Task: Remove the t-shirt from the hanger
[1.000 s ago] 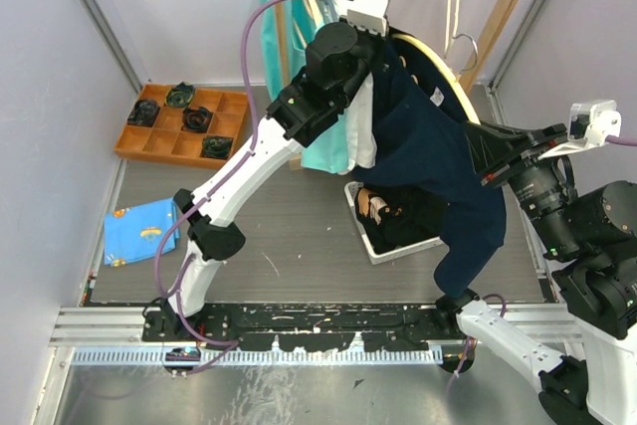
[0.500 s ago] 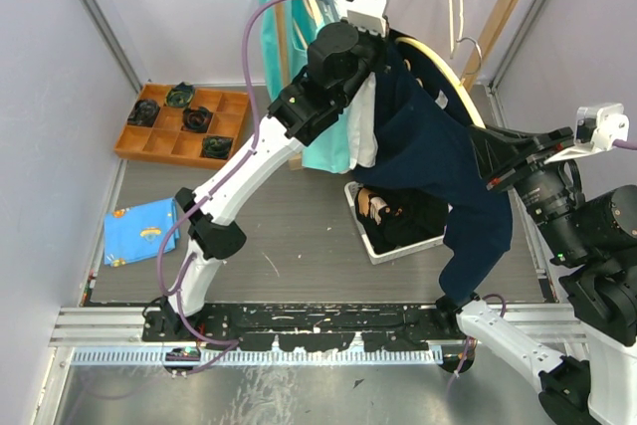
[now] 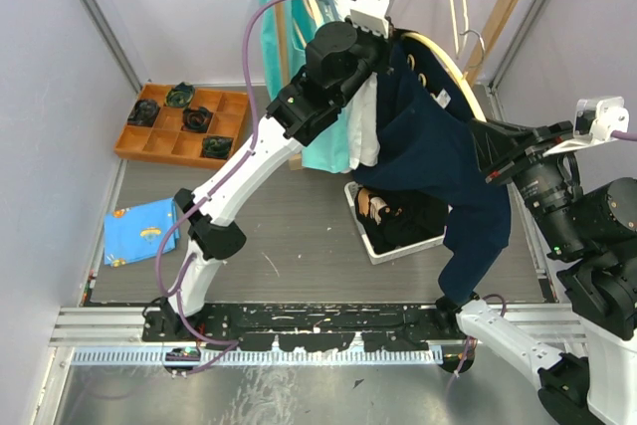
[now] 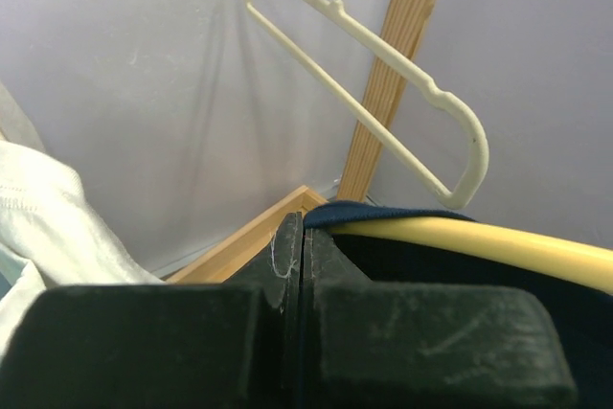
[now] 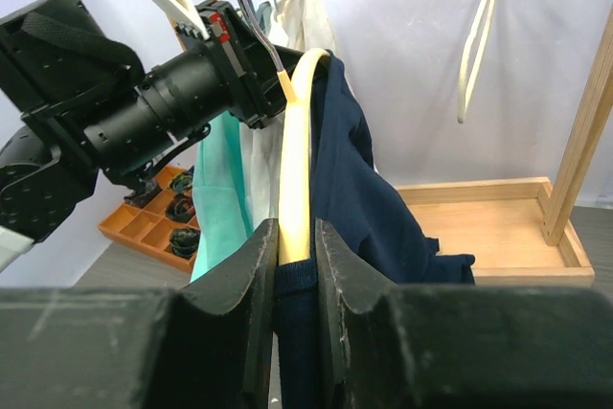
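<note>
Navy t-shirt (image 3: 428, 146) over yellow hanger (image 5: 295, 165), right tool (image 5: 295, 241) clamping hanger, left tool (image 4: 294, 237) closed beside collar edge

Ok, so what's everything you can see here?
navy t-shirt: 1, dark blue, draped on the yellow hanger
yellow hanger: 1, pale yellow, under the t-shirt
empty hanger: 1 clearly seen, cream, on the rail
teal garment: 1, teal, hanging at the rack's left
white garment: 1, white, beside the teal one
wooden rack: 1, light wood, at the back
orange tray: 1, orange, back left
dark rolled things: 4, blackish, in the tray's compartments
blue cloth: 1, blue, lying flat, far left
white bin: 1, white, below the t-shirt, dark clothes inside
left gripper: 1, black, shut, by the hanger's top
right gripper: 1, black, shut on the yellow hanger's end
</note>
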`<action>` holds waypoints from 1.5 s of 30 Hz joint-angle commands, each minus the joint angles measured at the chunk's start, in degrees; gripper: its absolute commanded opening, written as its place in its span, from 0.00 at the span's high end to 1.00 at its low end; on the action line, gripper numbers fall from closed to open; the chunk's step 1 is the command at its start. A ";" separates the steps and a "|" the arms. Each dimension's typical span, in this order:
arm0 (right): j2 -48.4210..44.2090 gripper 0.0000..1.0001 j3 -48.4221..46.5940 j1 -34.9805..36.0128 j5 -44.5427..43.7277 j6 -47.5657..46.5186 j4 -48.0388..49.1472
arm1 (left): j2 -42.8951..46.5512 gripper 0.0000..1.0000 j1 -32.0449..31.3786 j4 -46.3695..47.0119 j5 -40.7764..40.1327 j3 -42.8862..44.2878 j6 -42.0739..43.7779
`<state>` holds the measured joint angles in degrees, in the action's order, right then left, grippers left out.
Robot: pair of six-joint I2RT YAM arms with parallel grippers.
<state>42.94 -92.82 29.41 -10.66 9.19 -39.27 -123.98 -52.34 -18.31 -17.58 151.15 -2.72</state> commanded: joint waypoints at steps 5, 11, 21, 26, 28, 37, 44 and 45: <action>2.98 0.99 -2.77 0.03 -1.38 1.31 9.96 | 4.83 1.00 -3.76 2.60 0.60 3.01 2.78; 4.21 0.99 -0.73 0.03 -3.74 2.06 13.13 | 6.58 1.00 -7.27 2.54 0.60 2.84 3.74; 5.53 0.99 2.35 0.04 -5.31 2.06 16.74 | 9.73 1.00 -11.97 -0.64 1.90 1.22 4.07; 4.98 0.99 4.47 0.02 -6.05 2.23 18.22 | 10.77 1.00 -13.31 -3.95 1.96 0.91 3.97; 4.75 0.99 4.97 0.05 -5.97 2.23 18.61 | 11.75 1.00 -13.85 -4.53 1.79 -0.48 3.95; 4.16 0.99 5.54 0.03 -5.32 2.25 18.97 | 13.70 0.41 -14.50 -6.92 1.44 -2.31 5.83; 4.00 0.99 5.54 0.09 -2.92 2.63 18.96 | 12.98 0.26 -14.08 -1.37 3.77 -2.64 13.26; 4.00 0.99 5.50 0.04 -2.49 2.59 18.96 | 12.57 0.26 -13.84 -0.72 4.35 -2.76 13.76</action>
<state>48.03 -86.26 29.41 -14.96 10.96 -27.68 -112.05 -66.63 -23.42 -15.73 148.97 6.24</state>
